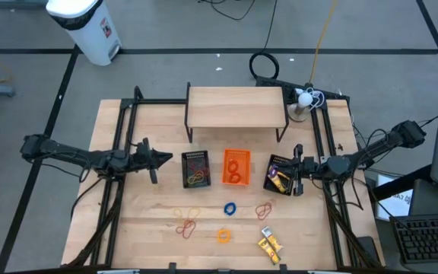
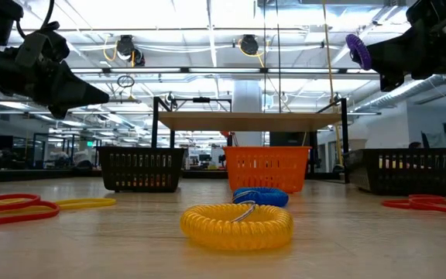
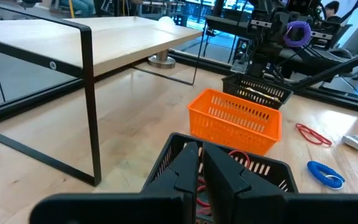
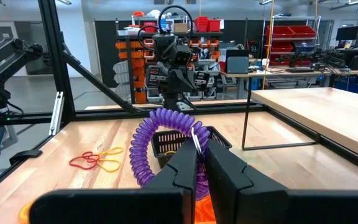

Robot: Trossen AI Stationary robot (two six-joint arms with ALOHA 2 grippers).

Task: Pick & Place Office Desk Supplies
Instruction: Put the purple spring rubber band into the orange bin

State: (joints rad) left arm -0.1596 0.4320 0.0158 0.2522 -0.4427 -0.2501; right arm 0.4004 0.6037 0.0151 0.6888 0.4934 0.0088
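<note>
Two arms hang over the bench [image 1: 150, 228], one from each side, both hands raised above the surface. The right hand [image 4: 200, 163] is clamped on a purple coil ring [image 4: 157, 146]; in the low view the ring [image 2: 355, 46] sits high in the air at that hand, which in the high view is above the inner edge of the right black tray [image 1: 280, 175]. The left hand [image 3: 199, 163] has its fingers pressed together with nothing between them, and it hovers just beside the left black tray [image 1: 196, 169], on the side away from the orange tray [image 1: 236, 167]. That orange tray stands between the two black ones, in front of a small wooden shelf [image 1: 236, 106].

The left black tray holds red and yellow bands. The right black tray holds some yellowish pieces, too small to name.

Loose supplies lie on the front part of the bench. A blue coil ring [image 1: 230, 208] is near the middle, with an orange-yellow coil ring [image 1: 223, 235] just in front of it. Red bands [image 1: 186, 227] and pale tan bands [image 1: 186, 212] lie toward the left, another red band [image 1: 263, 210] toward the right. Yellow oblong pieces [image 1: 269, 243] lie near the front right edge.
</note>
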